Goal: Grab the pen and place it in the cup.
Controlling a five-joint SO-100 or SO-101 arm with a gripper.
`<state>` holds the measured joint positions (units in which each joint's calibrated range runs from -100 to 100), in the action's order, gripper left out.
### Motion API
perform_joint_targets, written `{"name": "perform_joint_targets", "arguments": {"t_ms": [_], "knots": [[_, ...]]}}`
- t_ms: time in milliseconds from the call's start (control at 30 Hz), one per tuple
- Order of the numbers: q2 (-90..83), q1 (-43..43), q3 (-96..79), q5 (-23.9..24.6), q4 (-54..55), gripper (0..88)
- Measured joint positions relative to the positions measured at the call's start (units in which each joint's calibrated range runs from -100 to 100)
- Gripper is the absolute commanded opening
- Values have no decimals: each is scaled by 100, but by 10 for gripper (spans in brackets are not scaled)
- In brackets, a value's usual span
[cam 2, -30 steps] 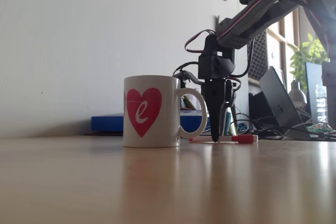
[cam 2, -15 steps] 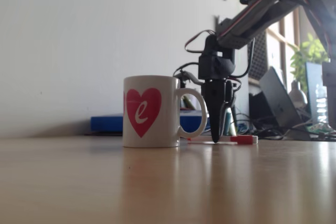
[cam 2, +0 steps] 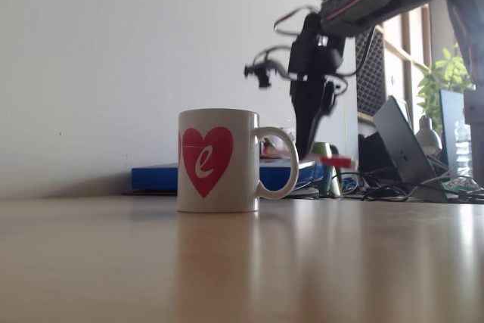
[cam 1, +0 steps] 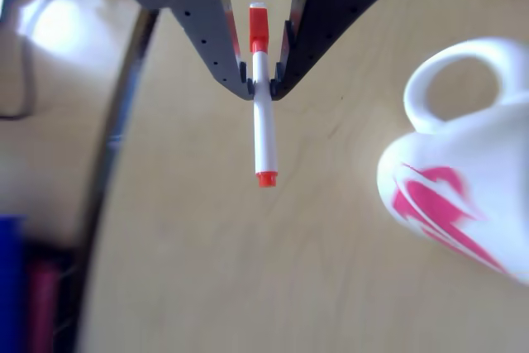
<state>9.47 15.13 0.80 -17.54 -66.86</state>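
— Pale wood table [cam 2: 227, 262], white wall behind, some clutter off to the right in the fixed view: a laptop [cam 2: 401, 149], a plant [cam 2: 446, 73], cables. What have you got?

— My claw [cam 1: 262, 88] is pinching the pen [cam 1: 264, 134]. In the other view my two fingers meet on the white barrel just below the orange-red cap, and the rest of the barrel sticks out past my fingertips, ending in its small orange-red plug.

— Is the pen on the table?

— No. In the fixed view the pen [cam 2: 327, 161] hangs clear of the wood, roughly level, its red cap pointing right. My claw [cam 2: 308, 158] holds it, tilted a little off straight down.

— And the cup?

— Cup [cam 2: 219, 160] stands upright on the table, heart graphic facing the fixed camera, handle to the right. My claw sits to the right of the handle in that view; how far behind it, I cannot tell. In the other view the cup [cam 1: 463, 196] is at the right edge, blurred, apart from the pen.

— Anything else?

— A blue flat thing [cam 2: 155, 177] lies behind the cup against the wall; I cannot make out what it is.
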Motion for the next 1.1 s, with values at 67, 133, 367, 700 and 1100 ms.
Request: {"name": "perform_joint_targets", "arguments": {"t_ms": [67, 133, 367, 700, 1100], "knots": [[-446, 0, 0, 10, 0, 12], [-926, 0, -142, 15, 0, 12], [-2467, -317, -1649, 24, 1076, 12], [-3857, -1033, -3989, 498, 3678, 12], [-4648, -1336, -4317, 616, 4932, 12]]}}
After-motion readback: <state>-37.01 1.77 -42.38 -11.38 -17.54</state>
